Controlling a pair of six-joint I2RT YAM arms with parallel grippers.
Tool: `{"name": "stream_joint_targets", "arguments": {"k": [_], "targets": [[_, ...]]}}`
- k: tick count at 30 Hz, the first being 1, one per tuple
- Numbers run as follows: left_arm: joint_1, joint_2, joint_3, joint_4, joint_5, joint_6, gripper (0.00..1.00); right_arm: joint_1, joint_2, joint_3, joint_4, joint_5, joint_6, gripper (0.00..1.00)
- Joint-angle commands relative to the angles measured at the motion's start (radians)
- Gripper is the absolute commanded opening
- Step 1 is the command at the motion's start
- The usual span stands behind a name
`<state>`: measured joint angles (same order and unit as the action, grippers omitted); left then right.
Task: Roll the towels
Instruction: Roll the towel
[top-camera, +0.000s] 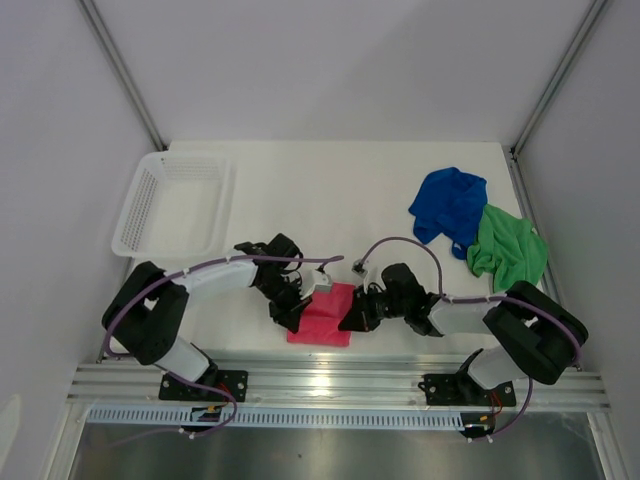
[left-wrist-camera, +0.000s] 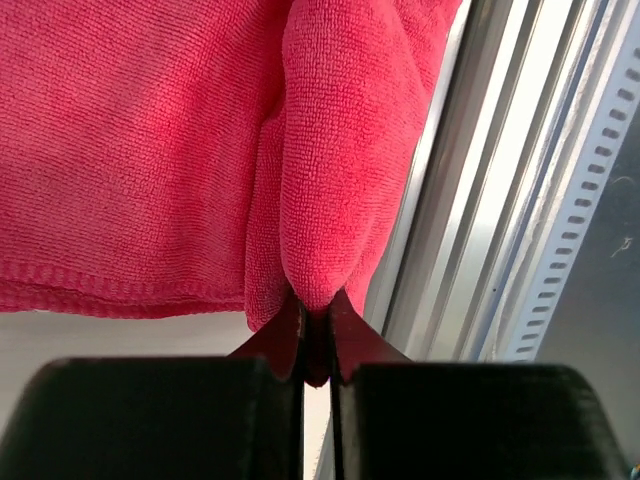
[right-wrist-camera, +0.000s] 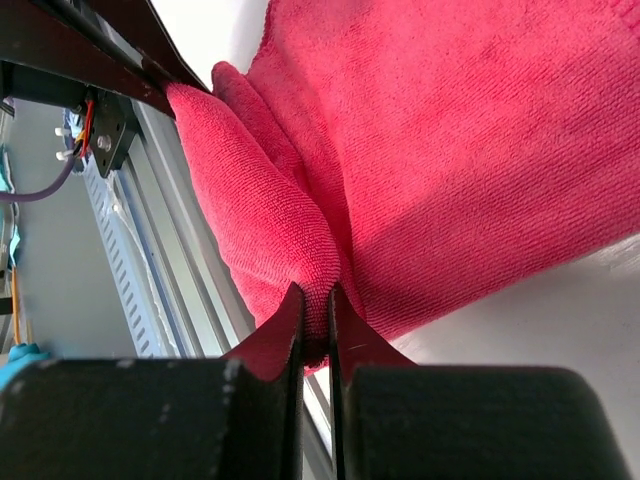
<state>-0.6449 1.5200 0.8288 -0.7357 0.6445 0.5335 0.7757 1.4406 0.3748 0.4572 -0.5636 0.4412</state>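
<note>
Pink-red towel (top-camera: 322, 315) at the near edge is clamped on its left by the left gripper (left-wrist-camera: 317, 335), on its right by the right gripper (right-wrist-camera: 315, 315).

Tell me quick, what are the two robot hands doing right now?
The left gripper is shut on the pink-red towel.
The right gripper is shut on the pink-red towel too.

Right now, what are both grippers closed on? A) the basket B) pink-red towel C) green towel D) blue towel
B: the wrist views show the left gripper and right gripper each pinching a fold of the pink-red towel; the blue towel and green towel lie off to the right, clear of both arms.
</note>
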Motion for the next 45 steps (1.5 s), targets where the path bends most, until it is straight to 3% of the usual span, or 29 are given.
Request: {"name": "stream_joint_targets", "arguments": {"k": [1, 4, 11, 21, 27, 28, 30, 34, 38, 43, 45], "targets": [[0.008, 0.017, 0.027, 0.059, 0.001, -0.01, 0.01, -0.013, 0.037, 0.027, 0.014, 0.028, -0.009, 0.06], [0.01, 0.025, 0.016, 0.099, -0.037, -0.036, 0.01, -0.013, 0.035, 0.027, 0.006, 0.059, -0.013, 0.15], [0.014, 0.098, 0.035, 0.108, -0.124, -0.081, 0.01, -0.012, -0.031, 0.081, -0.156, 0.16, -0.055, 0.54], [0.013, 0.082, 0.023, 0.127, -0.121, -0.079, 0.01, -0.01, -0.308, 0.108, -0.38, 0.405, -0.111, 0.63], [0.016, 0.078, 0.023, 0.128, -0.118, -0.078, 0.01, 0.029, -0.466, 0.113, -0.508, 0.516, -0.116, 0.59], [0.014, 0.077, 0.03, 0.13, -0.12, -0.078, 0.01, 0.06, -0.497, 0.105, -0.493, 0.525, -0.121, 0.56], [0.017, 0.075, 0.02, 0.13, -0.121, -0.076, 0.01, 0.095, -0.509, 0.075, -0.465, 0.512, -0.137, 0.35], [0.021, 0.068, 0.021, 0.13, -0.117, -0.073, 0.01, 0.177, -0.49, -0.017, -0.132, 0.363, -0.159, 0.19], [0.024, 0.065, 0.021, 0.128, -0.12, -0.073, 0.01, 0.238, -0.32, -0.025, 0.069, 0.248, -0.167, 0.01], [0.025, 0.057, 0.023, 0.127, -0.129, -0.073, 0.01, 0.266, -0.16, 0.001, 0.233, 0.222, -0.145, 0.0], [0.025, 0.058, 0.023, 0.127, -0.131, -0.073, 0.06, 0.267, -0.109, 0.001, 0.282, 0.232, -0.13, 0.0]]}}
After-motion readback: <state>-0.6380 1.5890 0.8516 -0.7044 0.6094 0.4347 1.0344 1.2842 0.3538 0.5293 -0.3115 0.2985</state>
